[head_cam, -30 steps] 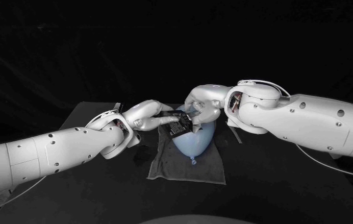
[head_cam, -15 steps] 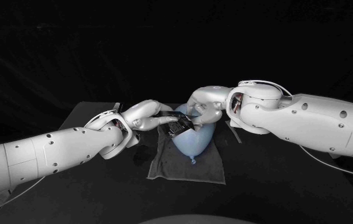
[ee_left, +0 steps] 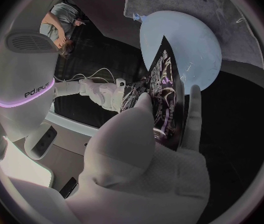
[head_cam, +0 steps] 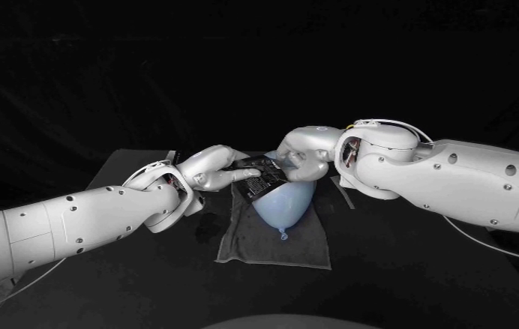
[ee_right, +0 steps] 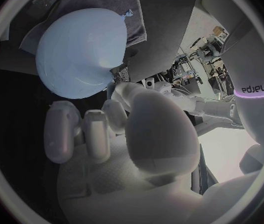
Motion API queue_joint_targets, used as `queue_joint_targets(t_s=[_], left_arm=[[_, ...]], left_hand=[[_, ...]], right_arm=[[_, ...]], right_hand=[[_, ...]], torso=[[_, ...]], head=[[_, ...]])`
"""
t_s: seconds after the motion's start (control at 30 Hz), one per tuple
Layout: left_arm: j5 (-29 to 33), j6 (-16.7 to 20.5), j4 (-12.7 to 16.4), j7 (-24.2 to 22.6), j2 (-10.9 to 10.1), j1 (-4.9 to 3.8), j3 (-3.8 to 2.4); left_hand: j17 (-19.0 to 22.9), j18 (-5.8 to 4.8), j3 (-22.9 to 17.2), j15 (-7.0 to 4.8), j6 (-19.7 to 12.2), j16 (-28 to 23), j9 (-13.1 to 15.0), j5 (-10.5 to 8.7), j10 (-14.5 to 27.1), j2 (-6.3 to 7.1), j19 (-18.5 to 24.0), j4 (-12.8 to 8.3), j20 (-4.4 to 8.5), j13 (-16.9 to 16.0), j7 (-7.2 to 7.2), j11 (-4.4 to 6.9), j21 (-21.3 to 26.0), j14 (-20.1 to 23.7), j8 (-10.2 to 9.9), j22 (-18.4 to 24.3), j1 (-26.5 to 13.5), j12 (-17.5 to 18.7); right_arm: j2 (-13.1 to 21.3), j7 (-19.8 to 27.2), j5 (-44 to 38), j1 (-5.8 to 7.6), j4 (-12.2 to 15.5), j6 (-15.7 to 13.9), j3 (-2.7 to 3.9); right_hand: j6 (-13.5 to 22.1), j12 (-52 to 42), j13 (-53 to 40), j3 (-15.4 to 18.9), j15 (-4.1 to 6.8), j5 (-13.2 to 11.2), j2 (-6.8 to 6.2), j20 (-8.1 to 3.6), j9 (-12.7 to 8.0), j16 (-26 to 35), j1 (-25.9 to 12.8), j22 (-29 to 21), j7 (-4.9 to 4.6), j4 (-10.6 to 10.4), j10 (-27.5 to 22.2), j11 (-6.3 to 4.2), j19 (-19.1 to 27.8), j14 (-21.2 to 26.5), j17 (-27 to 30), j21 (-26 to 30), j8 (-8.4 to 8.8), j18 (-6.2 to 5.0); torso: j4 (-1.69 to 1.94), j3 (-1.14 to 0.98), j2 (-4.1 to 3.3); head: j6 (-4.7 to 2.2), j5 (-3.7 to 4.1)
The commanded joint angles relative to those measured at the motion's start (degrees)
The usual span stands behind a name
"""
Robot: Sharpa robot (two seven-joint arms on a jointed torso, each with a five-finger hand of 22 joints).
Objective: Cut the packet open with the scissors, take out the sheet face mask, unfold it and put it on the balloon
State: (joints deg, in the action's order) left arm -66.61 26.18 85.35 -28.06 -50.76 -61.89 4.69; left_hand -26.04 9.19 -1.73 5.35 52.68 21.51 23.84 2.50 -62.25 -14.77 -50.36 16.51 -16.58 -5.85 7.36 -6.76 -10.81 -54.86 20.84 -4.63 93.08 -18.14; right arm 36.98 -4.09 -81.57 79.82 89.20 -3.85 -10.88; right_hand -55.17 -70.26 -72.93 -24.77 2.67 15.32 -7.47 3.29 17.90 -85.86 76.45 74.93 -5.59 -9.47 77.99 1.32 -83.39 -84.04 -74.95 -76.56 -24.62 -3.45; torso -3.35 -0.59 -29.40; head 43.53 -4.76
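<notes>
Grey cloth (head_cam: 271, 248) spread flat, mid black table (head_cam: 416, 280), long side running front-back.

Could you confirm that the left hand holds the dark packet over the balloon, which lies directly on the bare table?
Not quite: the balloon lies on a grey cloth spread over the table, not directly on it, as the head view shows. The left hand does hold the dark packet over the balloon.
</notes>
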Motion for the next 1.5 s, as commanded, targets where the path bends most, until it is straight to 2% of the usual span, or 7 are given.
queue_joint_targets(t_s=[0.03, 0.3, 0.4, 0.73, 0.8, 1.03, 1.5], left_arm=[[0.6, -0.7, 0.3, -0.9, 0.2, -0.13, -0.1], [0.6, -0.6, 0.4, -1.1, 0.3, -0.14, -0.09], [0.6, -0.5, 0.4, -1.1, 0.4, -0.14, -0.09], [0.8, 0.0, 0.3, -1.2, 0.4, -0.14, -0.09], [0.8, 0.0, 0.2, -1.2, 0.4, -0.14, -0.09], [1.0, 0.0, -0.1, -1.1, 0.3, -0.14, -0.09], [1.6, -0.1, -0.1, -0.9, 0.2, -0.15, -0.09]], left_hand=[[-0.1, 0.66, 0.0, -0.03, 0.1, -0.1, 0.0, 0.23, -0.2, -0.94, 0.4, 0.3, -0.02, 0.1, -0.18, -0.03, 0.4, 0.2, 0.2, 0.1, 0.1, 0.4], [-0.1, 0.64, 0.1, -0.03, 0.1, -0.2, 0.0, 0.23, -0.2, -0.94, 0.4, 0.3, -0.03, 0.1, -0.22, -0.04, 0.4, 0.2, 0.2, 0.1, 0.1, 0.4], [-0.1, 0.64, 0.1, -0.03, 0.1, -0.2, 0.0, 0.23, -0.2, -0.94, 0.4, 0.3, -0.03, 0.1, -0.22, -0.04, 0.4, 0.2, 0.2, 0.1, 0.1, 0.4], [-0.1, 0.63, 0.1, -0.02, 0.1, -0.2, 0.1, 0.23, -0.2, -0.95, 0.4, 0.3, -0.03, 0.1, -0.26, -0.05, 0.5, 0.2, 0.2, 0.1, 0.1, 0.4], [-0.1, 0.63, 0.1, -0.02, 0.1, -0.2, 0.1, 0.23, -0.2, -0.95, 0.4, 0.3, -0.03, 0.1, -0.26, -0.05, 0.5, 0.2, 0.2, 0.1, 0.1, 0.4], [-0.1, 0.63, 0.1, -0.02, 0.1, -0.2, 0.1, 0.23, -0.2, -0.95, 0.4, 0.3, -0.03, 0.1, -0.26, -0.05, 0.5, 0.2, 0.2, 0.1, 0.1, 0.4], [-0.2, 0.59, 0.2, -0.02, 0.1, -0.2, 0.2, 0.23, -0.2, -0.96, 0.5, 0.3, -0.03, 0.1, -0.28, -0.03, 0.5, 0.2, 0.2, 0.2, 0.0, 0.4]], right_arm=[[-0.5, -2.7, -1.2, -0.03, -0.1, -1.5, 0.02], [-2.0, -3.0, -1.3, -0.03, -1.2, -0.7, 0.03], [-2.6, -2.5, -1.1, -0.03, -1.4, 0.0, 0.03], [-3.3, -0.8, -0.9, -0.03, -1.7, 2.6, 0.02], [-3.1, -0.3, -0.6, -0.03, -1.6, 2.4, 0.01], [-2.2, 0.8, 1.8, -0.03, -1.1, -0.6, 0.01], [-0.9, -0.5, 8.3, -0.03, -0.7, -4.3, 0.01]], right_hand=[[0.4, 0.4, 0.1, -0.2, 0.09, 0.0, 0.24, 0.03, 0.0, 0.0, -1.0, 6.6, -0.16, -0.4, -0.2, -0.18, -0.1, -4.4, -8.6, 0.4, -0.27, -0.02], [1.1, 0.6, 0.3, -1.6, -0.01, -5.3, 0.64, 0.15, 0.0, 0.2, -1.7, 6.5, -0.31, 0.1, -0.3, -0.04, 0.0, -4.4, -8.4, 0.9, -0.33, -0.11], [1.1, 0.7, 0.3, -1.5, -0.12, -12.2, 0.12, 0.24, 0.0, 0.1, -2.3, 6.4, -0.41, 0.4, -0.3, 0.06, 0.1, -4.4, -8.5, 1.1, -0.36, -0.15], [0.8, 0.6, 0.2, 3.9, -0.24, -12.6, -4.79, 0.31, 0.0, 0.1, -5.4, 6.5, -0.51, -0.6, -0.2, 0.21, 0.2, -4.4, -8.6, 1.4, -0.5, -0.16], [0.5, 0.5, 0.1, 4.0, -0.18, -12.5, -4.27, 0.29, 0.0, 0.0, -5.1, 6.5, -0.35, -0.7, -0.1, 0.09, 0.1, -4.4, -8.7, 1.3, -0.69, -0.13], [-1.5, -0.8, -1.0, 2.1, 0.65, -12.5, 2.41, -0.29, 0.5, -0.3, -2.1, 7.3, 0.87, -1.2, 1.1, -0.93, -0.5, -4.6, -9.3, 0.1, -2.0, 0.13], [-2.9, -4.5, -4.2, 1.6, 1.73, -12.5, 4.22, -1.24, 1.7, -1.1, 1.1, 8.8, 2.38, 0.4, 3.8, -2.25, -1.7, -4.9, -10.4, -2.2, -4.48, 0.66]], torso=[[0.08, -0.04, 0.02], [0.11, 0.04, 0.04], [0.13, 0.06, 0.06], [0.16, 0.12, 0.09], [0.14, 0.09, 0.08], [0.01, 0.01, 0.04], [0.07, 0.03, 0.05]], head=[[0.12, 0.17], [0.17, 0.23], [0.15, 0.23], [0.25, 0.17], [0.23, 0.08], [0.27, -0.13], [0.59, -0.12]])
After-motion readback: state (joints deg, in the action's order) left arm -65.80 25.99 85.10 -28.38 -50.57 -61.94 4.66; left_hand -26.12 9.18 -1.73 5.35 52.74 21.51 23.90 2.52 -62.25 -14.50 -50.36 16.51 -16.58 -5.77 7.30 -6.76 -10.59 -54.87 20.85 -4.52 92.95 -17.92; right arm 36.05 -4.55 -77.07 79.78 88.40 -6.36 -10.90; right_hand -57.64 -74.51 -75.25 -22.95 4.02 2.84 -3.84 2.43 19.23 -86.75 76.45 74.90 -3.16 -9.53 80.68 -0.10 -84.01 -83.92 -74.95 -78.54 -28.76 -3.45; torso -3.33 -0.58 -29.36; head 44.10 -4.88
